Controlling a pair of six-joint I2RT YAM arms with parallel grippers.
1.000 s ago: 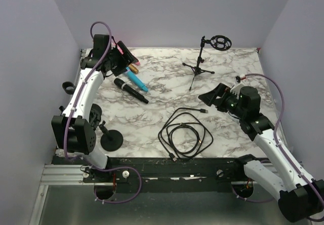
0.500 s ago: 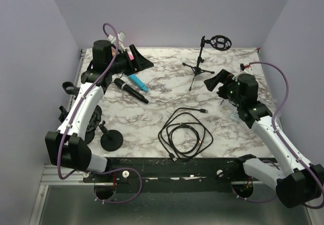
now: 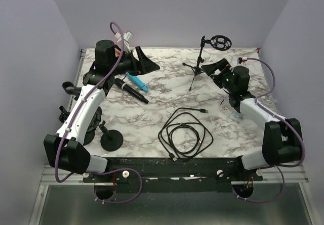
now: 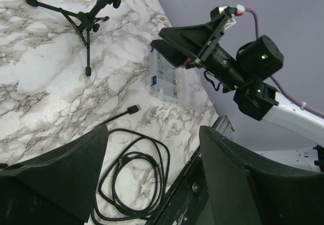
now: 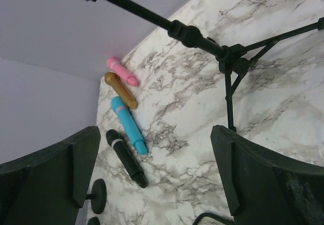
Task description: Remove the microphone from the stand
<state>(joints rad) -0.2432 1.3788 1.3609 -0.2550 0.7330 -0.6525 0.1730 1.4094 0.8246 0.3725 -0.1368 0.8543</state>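
Observation:
The black tripod stand [image 3: 197, 69] is at the back of the marble table [image 3: 167, 98], and its ring holder [image 3: 220, 42] looks empty. Several microphones lie at the back left: pink [image 5: 121, 72], gold [image 5: 120, 89], blue [image 3: 137, 82] and black [image 3: 130, 90]. My left gripper [image 3: 144, 62] hovers open just beyond them, pointing right, with nothing between its fingers [image 4: 61, 174]. My right gripper [image 3: 215, 69] is open too, close to the right of the stand's legs [image 5: 228, 63], and holds nothing.
A coiled black cable [image 3: 185, 134] lies front centre. A clear plastic packet [image 3: 233, 115] sits under the right arm. A round-base stand [image 3: 111, 140] is at the front left beside the left arm's base.
The left gripper lifted off the microphones and swung right. The right arm moved back and left, up to the tripod stand. Both grippers stayed open.

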